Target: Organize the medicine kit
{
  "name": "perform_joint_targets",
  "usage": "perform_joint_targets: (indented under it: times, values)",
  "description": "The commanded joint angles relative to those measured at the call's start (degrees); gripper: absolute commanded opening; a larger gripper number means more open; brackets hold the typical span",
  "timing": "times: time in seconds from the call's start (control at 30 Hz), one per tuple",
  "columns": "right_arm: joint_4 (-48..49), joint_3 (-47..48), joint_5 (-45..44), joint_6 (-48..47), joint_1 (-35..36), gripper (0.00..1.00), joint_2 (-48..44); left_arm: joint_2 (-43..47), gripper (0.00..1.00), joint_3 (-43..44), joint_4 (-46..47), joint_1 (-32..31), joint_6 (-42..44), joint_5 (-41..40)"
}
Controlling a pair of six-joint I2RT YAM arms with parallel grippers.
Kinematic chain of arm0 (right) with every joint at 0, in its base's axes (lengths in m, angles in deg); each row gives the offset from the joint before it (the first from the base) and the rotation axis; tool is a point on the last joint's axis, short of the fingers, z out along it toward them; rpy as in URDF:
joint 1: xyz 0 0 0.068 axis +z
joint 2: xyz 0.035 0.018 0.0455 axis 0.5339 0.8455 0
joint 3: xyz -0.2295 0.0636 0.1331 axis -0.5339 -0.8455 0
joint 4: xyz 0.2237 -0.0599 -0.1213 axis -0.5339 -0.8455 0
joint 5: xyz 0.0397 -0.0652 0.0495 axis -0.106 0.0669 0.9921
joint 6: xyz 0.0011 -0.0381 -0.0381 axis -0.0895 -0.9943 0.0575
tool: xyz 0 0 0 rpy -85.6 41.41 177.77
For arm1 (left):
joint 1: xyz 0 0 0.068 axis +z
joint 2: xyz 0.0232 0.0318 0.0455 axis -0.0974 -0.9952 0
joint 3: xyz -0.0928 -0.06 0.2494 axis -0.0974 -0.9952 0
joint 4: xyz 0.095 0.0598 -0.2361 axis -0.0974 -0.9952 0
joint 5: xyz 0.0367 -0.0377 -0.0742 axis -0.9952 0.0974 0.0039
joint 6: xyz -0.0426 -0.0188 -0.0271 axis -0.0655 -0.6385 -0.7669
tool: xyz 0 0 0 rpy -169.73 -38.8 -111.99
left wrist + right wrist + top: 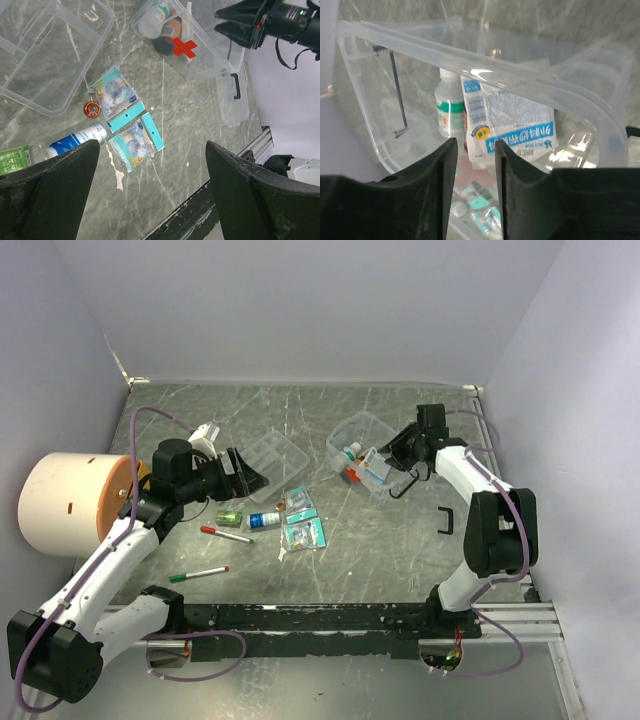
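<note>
The clear kit box (352, 430) with a red cross stands right of centre; it holds a white bottle (449, 107), a blue-and-white packet (515, 130) and other small items. My right gripper (392, 453) hovers at the box's right rim, jaws slightly apart and empty, above the packet (475, 150). My left gripper (252, 474) is wide open and empty above the table (150, 195), beside the clear divided tray. On the table lie two teal packets (115, 92) (135, 140), a blue-white tube (75, 140), a green box (12, 159) and a small orange tin (92, 108).
A red pen (225, 534) and a green pen (198, 574) lie at the front left. A black handle (445, 520) lies at the right. A large cream and orange roll (70, 502) stands at the left edge. Walls close in on three sides.
</note>
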Motion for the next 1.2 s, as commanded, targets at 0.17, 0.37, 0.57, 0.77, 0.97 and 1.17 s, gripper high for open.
perform_joint_targets:
  times: [0.17, 0.37, 0.57, 0.77, 0.97, 1.17]
  values:
    - [-12.36, 15.22, -28.84, -14.25, 10.53, 0.48, 3.25, 0.95, 0.98, 0.07, 0.90, -0.42, -0.42, -0.44]
    - [-19.13, 22.87, -34.74, -13.55, 14.68, 0.49, 11.75, 0.89, 0.98, 0.23, 0.37, -0.42, -0.11, -0.79]
    - [-20.28, 24.76, -35.12, -12.22, 15.84, 0.51, 16.30, 0.85, 0.98, 0.16, 0.56, -0.42, -0.24, -0.72]
    - [-20.13, 25.67, -33.48, -11.79, 15.94, 0.51, 19.93, 1.00, 0.98, -0.11, 0.83, -0.42, -0.41, -0.71]
    - [-20.00, 25.39, -32.70, -10.45, 15.93, 0.29, 20.54, 1.07, 0.98, -0.02, 0.63, -0.42, -0.35, -0.98]
    - [-18.91, 22.85, -32.78, -8.73, 15.93, 0.05, 16.81, 1.16, 0.98, -0.12, 0.70, -0.40, -0.43, -0.87]
